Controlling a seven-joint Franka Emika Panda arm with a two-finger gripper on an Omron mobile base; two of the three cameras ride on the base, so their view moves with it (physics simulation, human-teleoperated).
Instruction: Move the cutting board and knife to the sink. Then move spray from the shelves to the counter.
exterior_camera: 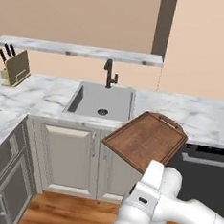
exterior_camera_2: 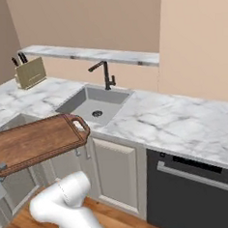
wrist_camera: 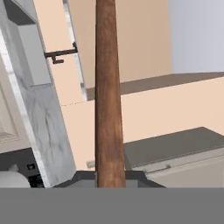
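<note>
**A:** Start at the fingers. What are they doing?

**B:** In the hand view the two dark fingertips [wrist_camera: 89, 177] are clamped on the edge of the rectangular dark brown wooden cutting board [wrist_camera: 108, 92], which runs straight up from between them, seen edge-on. So the gripper [wrist_camera: 109, 177] is pinched on one short end.

**A:** And from the base cameras?

**B:** The cutting board [exterior_camera: 146, 139] is held in the air, roughly flat and slightly tilted, out in front of the beige-grey cabinet fronts. Its cut-out handle end points away from the hand, toward the white marble counter [exterior_camera: 199, 119]. The far corner overlaps the counter's front edge in the left base view; I cannot tell whether it touches.

**A:** Where does the rectangular grey recessed sink lie from it?

**B:** The sink [exterior_camera: 99, 101] is ahead of the board and to the left, with the slim black faucet [exterior_camera: 109, 73] behind the basin. The board's long axis already points counterward, so I'd judge the carry needs a forward and leftward shift before lowering.

**A:** The knife?

**B:** I can't pick out a loose one. The long grey marble-edged shelf [exterior_camera: 81, 50] above looks bare.
</note>
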